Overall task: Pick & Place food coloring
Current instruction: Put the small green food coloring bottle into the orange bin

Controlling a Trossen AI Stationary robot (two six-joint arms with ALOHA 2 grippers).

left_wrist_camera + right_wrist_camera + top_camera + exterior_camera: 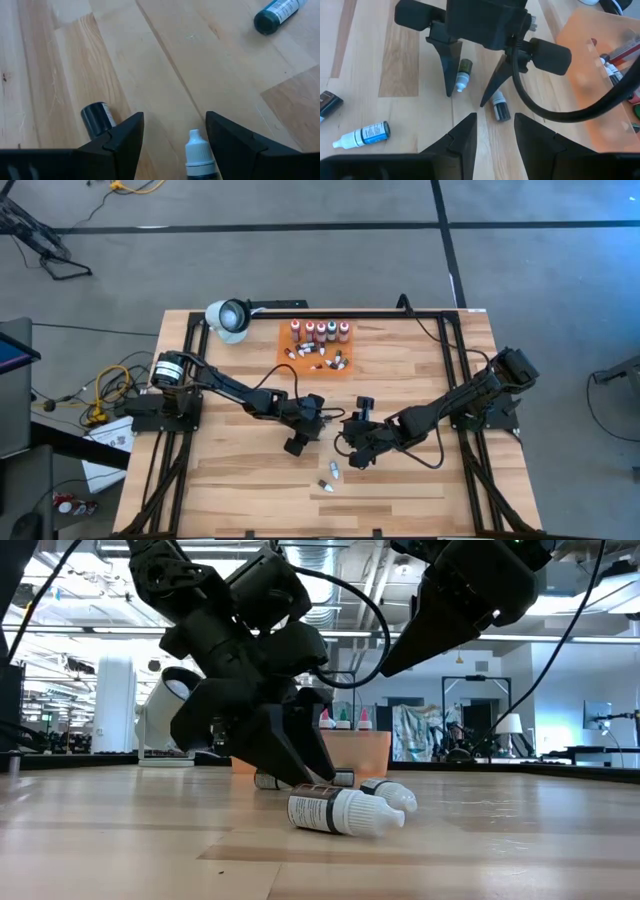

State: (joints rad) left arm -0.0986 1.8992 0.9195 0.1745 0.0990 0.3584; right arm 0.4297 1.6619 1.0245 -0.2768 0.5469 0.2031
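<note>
Food-coloring vial, small, dark body w/ white cap (199,157), lies on the wooden table (165,60) between your left claw (175,131) fingers, spread wide. Close off-centre & it rolls toward the second dark vial (98,118) nearby. Right claw (495,131) hovers near, half open, empty.

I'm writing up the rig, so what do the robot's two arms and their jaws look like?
Both arms are black and boxy, trailing looped black cables. The left gripper has two tapering, pointed black jaws under a block with cylindrical side knobs. The right gripper has similar dark wedge-shaped jaws. White bands show on the left arm near its base.
</note>
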